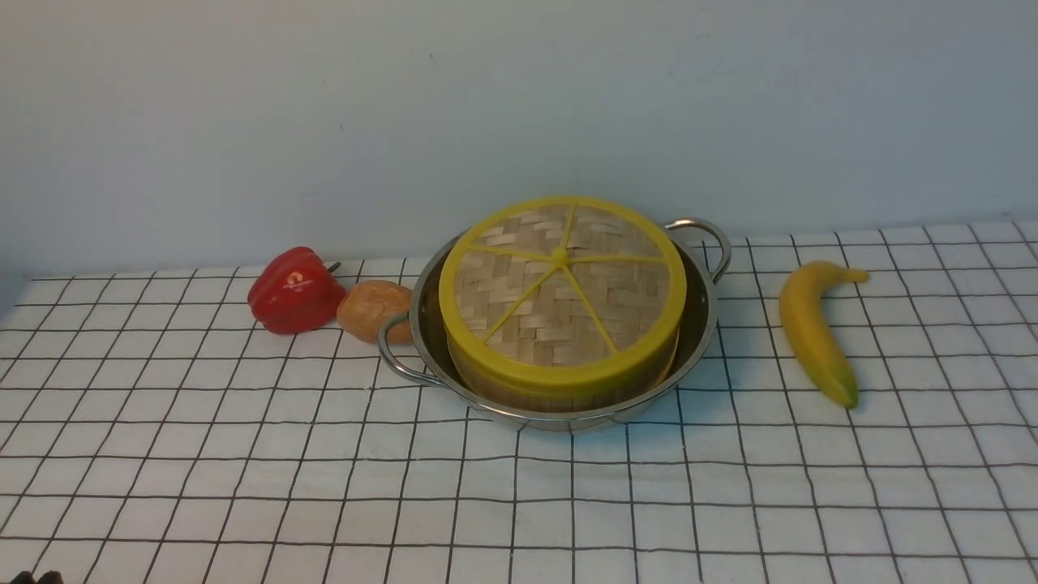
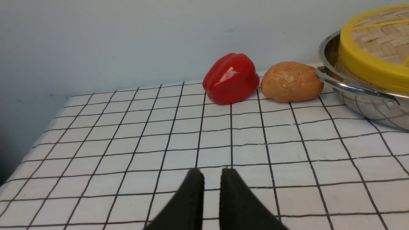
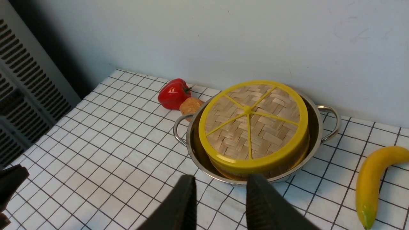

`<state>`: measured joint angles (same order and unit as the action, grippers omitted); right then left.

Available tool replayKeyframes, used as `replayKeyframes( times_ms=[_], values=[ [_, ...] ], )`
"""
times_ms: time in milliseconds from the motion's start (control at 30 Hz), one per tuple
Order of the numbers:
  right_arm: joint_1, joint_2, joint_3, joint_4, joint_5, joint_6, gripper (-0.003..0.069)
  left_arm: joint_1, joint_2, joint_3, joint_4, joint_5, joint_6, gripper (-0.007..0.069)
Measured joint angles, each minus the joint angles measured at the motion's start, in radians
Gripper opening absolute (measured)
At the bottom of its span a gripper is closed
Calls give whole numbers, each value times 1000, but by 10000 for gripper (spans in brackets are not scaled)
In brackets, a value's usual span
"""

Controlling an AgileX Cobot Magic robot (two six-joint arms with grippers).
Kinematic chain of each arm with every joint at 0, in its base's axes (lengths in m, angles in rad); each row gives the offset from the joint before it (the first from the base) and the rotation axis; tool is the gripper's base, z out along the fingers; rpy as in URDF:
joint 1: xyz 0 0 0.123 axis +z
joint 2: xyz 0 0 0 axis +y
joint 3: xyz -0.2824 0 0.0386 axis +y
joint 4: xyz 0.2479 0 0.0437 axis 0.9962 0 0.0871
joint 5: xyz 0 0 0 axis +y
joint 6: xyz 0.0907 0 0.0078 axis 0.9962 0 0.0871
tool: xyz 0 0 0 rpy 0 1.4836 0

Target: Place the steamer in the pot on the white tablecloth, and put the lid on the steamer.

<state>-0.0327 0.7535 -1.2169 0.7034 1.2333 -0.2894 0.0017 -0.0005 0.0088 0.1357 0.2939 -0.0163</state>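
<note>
Progress: flat woven-bamboo lid [image 1: 562,288] sits on round bamboo steamer [image 1: 559,393] inside shiny steel pot [image 1: 422,320] on white grid tablecloth [image 1: 243,487]; nothing seems left | left gripper [image 2: 212,174]: narrow gap, empty, pot off to its side | right gripper [image 3: 220,180]: apart, empty, pot just ahead

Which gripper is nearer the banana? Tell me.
Right. The right gripper hangs before the pot, banana to its right; the left gripper sits past the pot's other side, facing the pepper.

L gripper [image 2: 211,174] jaws narrowly apart, R gripper [image 3: 220,180] open, both empty.
</note>
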Motion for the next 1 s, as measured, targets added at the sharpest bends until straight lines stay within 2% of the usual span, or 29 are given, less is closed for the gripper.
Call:
replayKeyframes(
  times_ms=[100,300,433,633,733,867,1000],
  values=[
    [0,0,0,1,0,-3,240,0,0,0,3,0,0,84],
    [0,-2,34,-62,-51,-140,240,0,0,0,3,0,0,86],
    [0,-24,166,-91,-197,-214,240,0,0,0,3,0,0,96],
    [0,-160,536,-99,-598,-233,240,0,0,0,3,0,0,106],
    [0,-267,678,-107,-734,-235,240,0,0,0,3,0,0,115],
    [0,-398,795,-123,-842,-236,240,0,0,0,3,0,0,117],
    [0,-493,881,-141,-876,-236,240,0,0,0,3,0,0,120]
  ],
)
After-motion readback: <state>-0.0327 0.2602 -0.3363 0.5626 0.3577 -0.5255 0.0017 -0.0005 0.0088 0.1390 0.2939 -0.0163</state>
